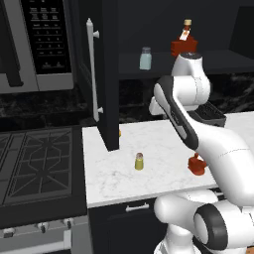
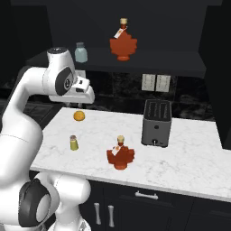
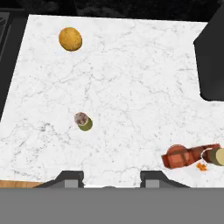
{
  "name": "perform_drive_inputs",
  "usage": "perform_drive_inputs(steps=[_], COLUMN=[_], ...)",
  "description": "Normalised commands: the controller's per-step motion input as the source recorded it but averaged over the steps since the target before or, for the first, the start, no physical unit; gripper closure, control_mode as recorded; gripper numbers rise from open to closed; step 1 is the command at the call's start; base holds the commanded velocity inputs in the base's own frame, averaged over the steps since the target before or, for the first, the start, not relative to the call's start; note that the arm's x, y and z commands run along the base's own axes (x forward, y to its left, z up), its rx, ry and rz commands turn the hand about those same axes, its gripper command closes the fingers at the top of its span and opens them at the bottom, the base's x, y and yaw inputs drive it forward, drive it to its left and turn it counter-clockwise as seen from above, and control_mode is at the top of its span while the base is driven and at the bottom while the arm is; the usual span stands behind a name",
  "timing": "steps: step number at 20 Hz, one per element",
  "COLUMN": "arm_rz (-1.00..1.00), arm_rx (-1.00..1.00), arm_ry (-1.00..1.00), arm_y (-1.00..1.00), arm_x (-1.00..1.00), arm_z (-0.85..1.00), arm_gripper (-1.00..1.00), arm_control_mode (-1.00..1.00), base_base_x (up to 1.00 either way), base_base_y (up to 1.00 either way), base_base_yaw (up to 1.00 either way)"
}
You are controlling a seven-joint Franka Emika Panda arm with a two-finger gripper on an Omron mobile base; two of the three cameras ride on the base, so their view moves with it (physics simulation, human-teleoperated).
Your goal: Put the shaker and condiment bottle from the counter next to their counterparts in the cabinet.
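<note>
End effector (image 3: 109, 177) hovers high over table (image 3: 131, 87), empty, fingers parted. Shaker (image 3: 83, 121) upright right below, bottle (image 3: 186, 156) off beside it. Shaker looks light, rigid, probably slick; I'd pinch mid-body under cap.

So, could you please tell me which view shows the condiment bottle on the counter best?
The right base view: the condiment bottle stands unobstructed. In the left base view the arm partly hides it; the hand view shows it from above.
</note>
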Motion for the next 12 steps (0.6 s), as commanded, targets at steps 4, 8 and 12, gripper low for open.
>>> perform_drive_inputs(steps=[4, 8, 12], arm_rz=[-0.03, -0.32, -0.5], arm_rx=[-0.02, 0.0, 0.01], arm_ry=[0.0, 0.0, 0.03], arm_y=[0.0, -0.13, -0.4], arm_x=[-0.13, -0.56, -0.37], arm_z=[-0.03, -0.02, -0.21], arm_gripper=[-1.0, -1.0, -1.0], arm_control_mode=[-1.0, -1.0, -1.0], base_base_x=[0.0, 0.0, 0.0], base_base_y=[0.0, 0.0, 0.0], base_base_yaw=[0.0, 0.0, 0.0])
